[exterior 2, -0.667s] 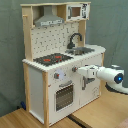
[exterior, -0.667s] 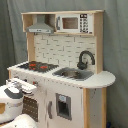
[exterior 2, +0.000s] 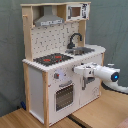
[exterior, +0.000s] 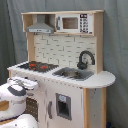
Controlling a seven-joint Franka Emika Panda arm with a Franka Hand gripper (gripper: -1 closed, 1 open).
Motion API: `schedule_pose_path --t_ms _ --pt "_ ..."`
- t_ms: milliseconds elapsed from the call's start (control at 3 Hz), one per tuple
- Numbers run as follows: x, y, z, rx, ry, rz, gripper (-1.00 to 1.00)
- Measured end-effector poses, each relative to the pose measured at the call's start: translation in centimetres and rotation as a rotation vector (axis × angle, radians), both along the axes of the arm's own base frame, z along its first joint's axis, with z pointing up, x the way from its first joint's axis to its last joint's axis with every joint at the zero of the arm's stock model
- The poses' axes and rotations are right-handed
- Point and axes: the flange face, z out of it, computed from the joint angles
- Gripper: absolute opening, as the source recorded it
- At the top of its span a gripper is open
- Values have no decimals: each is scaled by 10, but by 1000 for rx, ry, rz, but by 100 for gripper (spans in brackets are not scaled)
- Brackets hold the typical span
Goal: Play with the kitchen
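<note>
The kitchen is a tall white and light-wood toy, seen in both exterior views, with a grey hood, a microwave, a black faucet, a sink and a red-ringed hob. In the second exterior view the kitchen shows a windowed oven door. My gripper hangs level in front of the cupboard beside the oven, just below the counter edge, pointing to the second exterior view's left. In the first exterior view the gripper lies at the lower left, close to the kitchen's front.
The kitchen stands on a wooden floor or tabletop before a grey curtain. My white arm comes in from the second exterior view's right. A rounded counter end juts out beside the sink.
</note>
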Motion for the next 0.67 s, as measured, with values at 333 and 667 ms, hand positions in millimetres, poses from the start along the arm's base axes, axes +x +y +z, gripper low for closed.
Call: schedule_pose_path --t_ms 333,667 --pt "13 8 -21 -36 20 36 100" --pt "35 10 -39 -56 46 16 100"
